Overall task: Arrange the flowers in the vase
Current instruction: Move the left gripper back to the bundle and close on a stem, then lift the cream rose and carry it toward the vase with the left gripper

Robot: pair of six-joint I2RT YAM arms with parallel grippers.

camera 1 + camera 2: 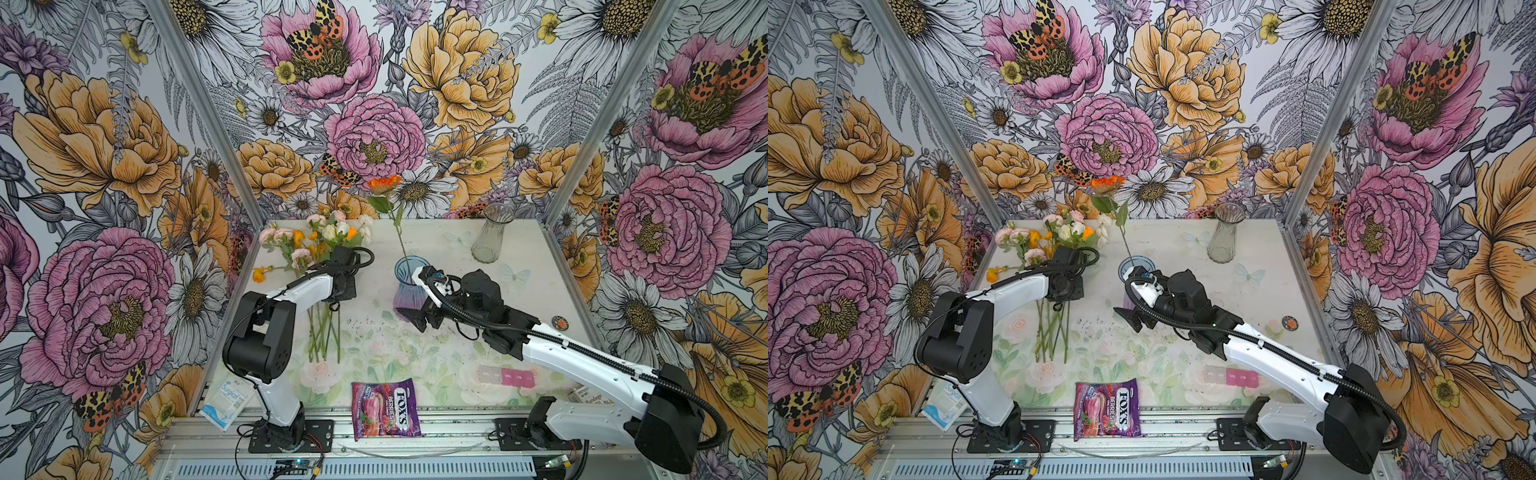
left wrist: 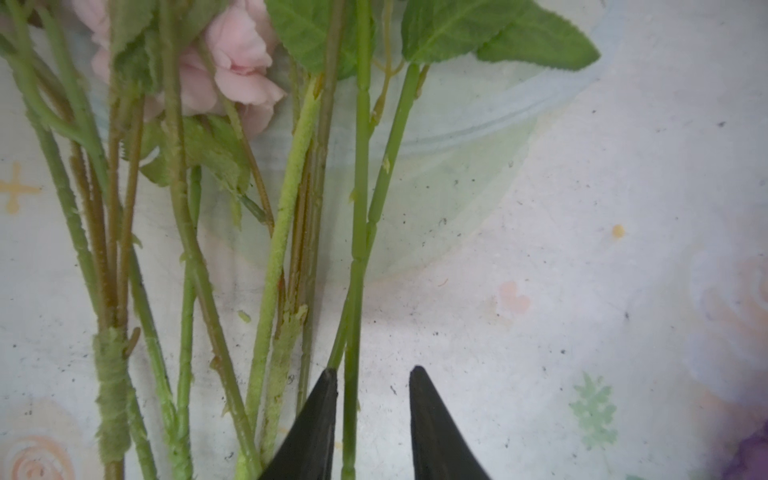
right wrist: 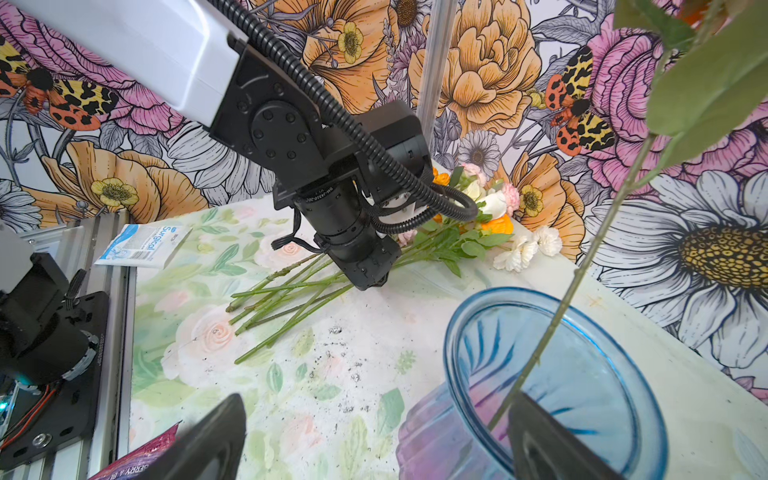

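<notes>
Flowers [image 1: 328, 235] flat, blooms toward back wall [image 1: 374, 124], left fingers [image 2: 316, 424] loosely astride a stem [image 2: 358, 249], right fingers [image 3: 208, 440] splayed

Orange flower [image 1: 384, 184] in blue vase [image 1: 404, 293]

Both top views look down from high above the near edge toward the far wall, sharing the whole table [image 1: 457, 249]. The left wrist camera hangs close over the flower stems [image 2: 361, 166], facing down. The right wrist camera sits low beside the vase [image 3: 436, 440], facing left across those stems.
</notes>
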